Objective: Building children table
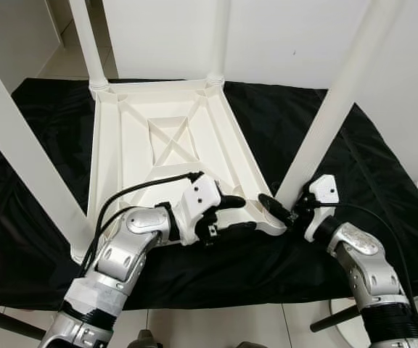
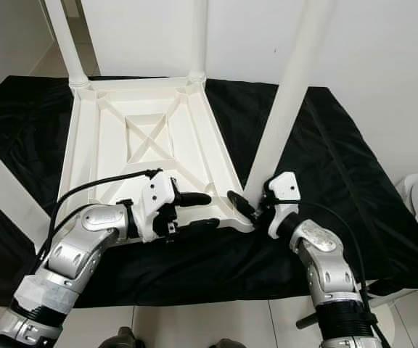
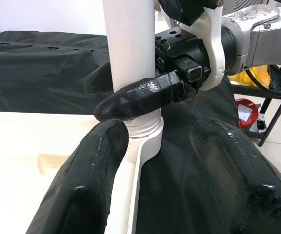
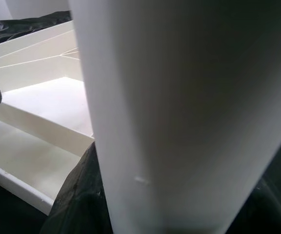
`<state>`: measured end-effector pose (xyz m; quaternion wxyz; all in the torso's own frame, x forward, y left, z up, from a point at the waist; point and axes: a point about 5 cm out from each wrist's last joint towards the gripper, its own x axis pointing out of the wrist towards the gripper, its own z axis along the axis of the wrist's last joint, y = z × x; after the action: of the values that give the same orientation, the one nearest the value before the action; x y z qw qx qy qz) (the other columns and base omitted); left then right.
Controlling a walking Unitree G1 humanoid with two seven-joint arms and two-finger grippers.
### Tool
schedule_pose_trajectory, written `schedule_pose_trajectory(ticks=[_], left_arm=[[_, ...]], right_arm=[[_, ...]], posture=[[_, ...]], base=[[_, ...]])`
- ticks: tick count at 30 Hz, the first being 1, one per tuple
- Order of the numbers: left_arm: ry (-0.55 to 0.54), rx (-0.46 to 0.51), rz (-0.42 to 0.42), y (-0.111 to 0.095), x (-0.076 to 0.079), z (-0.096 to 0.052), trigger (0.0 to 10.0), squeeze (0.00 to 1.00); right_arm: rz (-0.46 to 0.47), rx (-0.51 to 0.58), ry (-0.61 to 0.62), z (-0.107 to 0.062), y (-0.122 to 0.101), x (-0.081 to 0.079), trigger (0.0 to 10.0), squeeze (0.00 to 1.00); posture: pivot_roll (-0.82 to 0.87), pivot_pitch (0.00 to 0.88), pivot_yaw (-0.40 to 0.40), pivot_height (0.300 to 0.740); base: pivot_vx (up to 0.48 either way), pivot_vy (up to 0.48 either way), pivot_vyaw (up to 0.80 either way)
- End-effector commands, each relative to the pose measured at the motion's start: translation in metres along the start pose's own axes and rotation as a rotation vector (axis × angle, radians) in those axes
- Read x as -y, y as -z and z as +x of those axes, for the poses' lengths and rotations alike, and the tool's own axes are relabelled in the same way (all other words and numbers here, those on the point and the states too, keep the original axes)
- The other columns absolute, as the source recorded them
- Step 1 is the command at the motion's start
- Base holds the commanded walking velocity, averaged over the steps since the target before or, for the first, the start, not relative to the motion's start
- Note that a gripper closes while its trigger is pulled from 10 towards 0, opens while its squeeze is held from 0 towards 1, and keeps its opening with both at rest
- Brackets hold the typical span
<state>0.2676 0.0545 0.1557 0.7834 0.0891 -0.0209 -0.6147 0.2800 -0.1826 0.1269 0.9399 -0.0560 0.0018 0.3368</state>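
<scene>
A white plastic children's table (image 1: 169, 138) lies upside down on a black cloth (image 1: 42, 116), its legs pointing up. My right gripper (image 1: 284, 208) is shut on the near-right leg (image 1: 332, 101) just above its socket at the table's corner. In the left wrist view one of its fingers (image 3: 135, 97) crosses the front of that leg (image 3: 128, 44). In the right wrist view the leg (image 4: 179, 112) stands close between the fingers. My left gripper (image 1: 236, 215) is open beside the same corner, one finger above the table's near rim (image 3: 139, 165) and one below it over the cloth.
Three more white legs stand up: near-left (image 1: 27, 159), far-left (image 1: 85, 43) and far-right (image 1: 220, 36). A white wall is behind. Pale tiled floor (image 1: 216, 326) runs along the cloth's front edge. A black metal frame (image 3: 272, 117) with a red object (image 3: 245, 112) stands off to the right.
</scene>
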Motion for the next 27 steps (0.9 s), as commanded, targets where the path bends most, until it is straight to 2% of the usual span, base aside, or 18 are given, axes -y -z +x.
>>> schedule_pose_trajectory(ticks=[1, 2, 5, 6, 8, 9, 14, 16, 17, 18, 23, 27], left_arm=[[-0.052, -0.008, -0.007, 0.001, -0.002, 0.0, 10.0, 0.0], [-0.051, -0.009, -0.006, 0.001, -0.002, 0.0, 10.0, 0.0], [-0.051, -0.009, -0.005, 0.001, -0.002, 0.0, 10.0, 0.0], [-0.048, -0.01, -0.007, 0.001, -0.002, -0.001, 10.0, 0.0], [-0.048, -0.011, -0.007, 0.001, -0.001, -0.001, 10.0, 0.0], [-0.047, -0.01, -0.01, 0.001, -0.001, 0.0, 10.0, 0.0], [-0.046, -0.01, -0.012, 0.002, -0.001, 0.0, 10.0, 0.0], [-0.044, -0.012, -0.012, 0.002, -0.001, -0.001, 10.0, 0.0], [-0.044, -0.012, -0.012, 0.002, -0.001, -0.001, 10.0, 0.0], [-0.044, -0.013, -0.012, 0.002, -0.001, -0.001, 10.0, 0.0], [-0.041, -0.015, -0.012, 0.002, -0.001, -0.001, 10.0, 0.0], [-0.038, -0.015, -0.011, 0.002, -0.001, -0.001, 10.0, 0.0]], right_arm=[[0.044, -0.028, -0.012, -0.001, 0.011, -0.006, 7.0, 0.0], [0.048, -0.018, 0.044, -0.002, 0.009, -0.005, 10.0, 0.0], [0.048, -0.015, 0.058, -0.002, 0.009, -0.005, 10.0, 0.0], [0.037, -0.036, 0.189, 0.0, 0.01, -0.002, 10.0, 0.0], [0.037, -0.042, 0.233, 0.0, 0.01, -0.001, 10.0, 0.0], [0.048, -0.026, 0.296, 0.003, 0.008, -0.006, 10.0, 0.0], [0.086, -0.006, 0.374, 0.007, 0.006, -0.014, 10.0, 0.0], [0.125, 0.0, 0.519, 0.011, 0.003, -0.021, 10.0, 0.0], [0.125, 0.0, 0.519, 0.011, 0.003, -0.021, 10.0, 0.0], [0.148, -0.006, 0.601, 0.011, 0.003, -0.024, 10.0, 0.0], [0.114, -0.053, 0.819, 0.011, 0.004, -0.043, 10.0, 0.0], [0.156, -0.06, 0.863, 0.016, 0.004, -0.051, 10.0, 0.0]], posture=[[0.01, 0.0, -0.032, 0.74], [0.01, 0.0, -0.031, 0.74], [0.01, 0.0, -0.031, 0.74], [0.0, 0.0, -0.03, 0.74], [0.0, 0.0, -0.03, 0.74], [0.0, 0.0, -0.029, 0.74], [0.0, 0.0, -0.029, 0.74], [0.0, 0.0, -0.03, 0.74], [0.0, 0.0, -0.03, 0.74], [0.0, 0.0, -0.03, 0.74], [0.0, 0.0, -0.032, 0.74], [0.0, 0.0, -0.031, 0.74]], base=[[0.0, 0.0, 0.0], [0.0, 0.0, 0.0], [0.0, 0.0, 0.0], [0.0, 0.0, 0.0], [0.0, 0.0, 0.0], [0.0, 0.0, 0.0], [0.0, 0.0, 0.0], [0.0, 0.0, 0.0], [0.0, 0.0, 0.0], [0.0, 0.0, 0.0], [0.0, 0.0, 0.0], [0.0, 0.0, 0.0]])
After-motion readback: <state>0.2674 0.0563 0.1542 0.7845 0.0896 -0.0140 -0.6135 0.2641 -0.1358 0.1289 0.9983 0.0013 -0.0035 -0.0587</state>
